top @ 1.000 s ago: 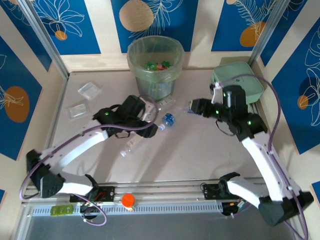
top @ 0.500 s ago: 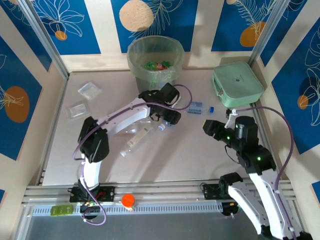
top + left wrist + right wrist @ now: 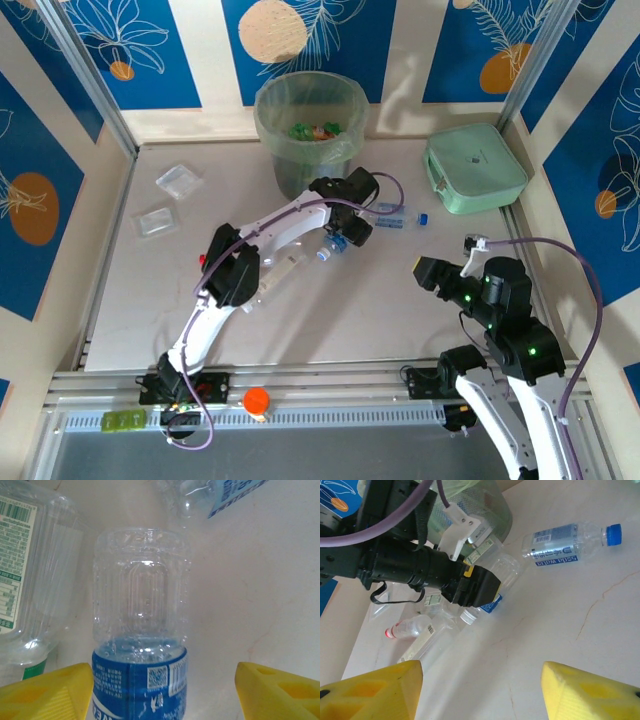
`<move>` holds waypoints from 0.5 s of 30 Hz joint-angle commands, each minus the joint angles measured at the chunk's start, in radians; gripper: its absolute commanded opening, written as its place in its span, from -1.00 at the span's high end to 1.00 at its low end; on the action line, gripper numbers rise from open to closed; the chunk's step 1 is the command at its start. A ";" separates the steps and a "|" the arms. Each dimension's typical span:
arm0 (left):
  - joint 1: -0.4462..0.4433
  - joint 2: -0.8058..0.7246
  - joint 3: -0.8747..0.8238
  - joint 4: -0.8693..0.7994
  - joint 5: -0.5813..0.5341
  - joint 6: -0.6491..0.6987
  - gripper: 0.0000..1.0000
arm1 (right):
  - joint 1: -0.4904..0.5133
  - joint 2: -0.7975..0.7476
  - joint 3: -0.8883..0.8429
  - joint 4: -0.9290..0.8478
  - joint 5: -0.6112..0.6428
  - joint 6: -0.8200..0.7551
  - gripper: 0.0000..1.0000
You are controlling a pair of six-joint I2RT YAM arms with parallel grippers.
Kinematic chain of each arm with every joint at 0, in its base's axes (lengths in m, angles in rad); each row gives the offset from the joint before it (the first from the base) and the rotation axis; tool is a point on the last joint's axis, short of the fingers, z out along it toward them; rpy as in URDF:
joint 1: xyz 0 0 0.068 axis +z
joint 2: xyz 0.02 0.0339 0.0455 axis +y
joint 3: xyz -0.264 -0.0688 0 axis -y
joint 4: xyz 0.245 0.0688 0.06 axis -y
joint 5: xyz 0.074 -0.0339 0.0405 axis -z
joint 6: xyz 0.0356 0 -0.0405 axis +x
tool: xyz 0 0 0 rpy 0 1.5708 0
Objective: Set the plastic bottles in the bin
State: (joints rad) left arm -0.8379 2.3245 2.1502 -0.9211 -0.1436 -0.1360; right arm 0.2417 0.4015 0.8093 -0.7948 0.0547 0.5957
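Right gripper (image 3: 480, 680): fingers spread wide, nothing between them. It hangs over bare table (image 3: 380, 320), well apart from every bottle.

Left gripper (image 3: 165, 680): also spread. A clear blue-label bottle (image 3: 139, 630) lies between the yellow fingers (image 3: 45, 692), close to one with a clear gap to the other, so you are not pinching it. In the overhead view this gripper sits just in front of the bin.

Just beside that bottle lies a green-label bottle (image 3: 25, 580); I can't tell if the two touch. Nearer the left arm's elbow you have a long clear bottle (image 3: 283, 272) and a tiny red-capped bottle (image 3: 400, 629), both lying flat. On the other side of the left gripper, a blue-capped bottle (image 3: 570, 541) lies on its side.

The bin (image 3: 310, 105) stands upright at the back, with green and red things (image 3: 318, 130) inside, too small to identify. The mint box (image 3: 475, 165) is at back right and the clear trays (image 3: 178, 180) are at back left.
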 commanded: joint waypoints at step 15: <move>0.027 0.128 0.045 -0.058 -0.066 0.030 -0.29 | 0.002 -0.038 -0.069 0.025 -0.056 0.033 -0.29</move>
State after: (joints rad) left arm -0.8162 2.4310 2.1723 -0.9516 -0.1936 -0.1207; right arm 0.2417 0.3840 0.7483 -0.7856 0.0185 0.6117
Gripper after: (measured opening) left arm 0.654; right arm 0.642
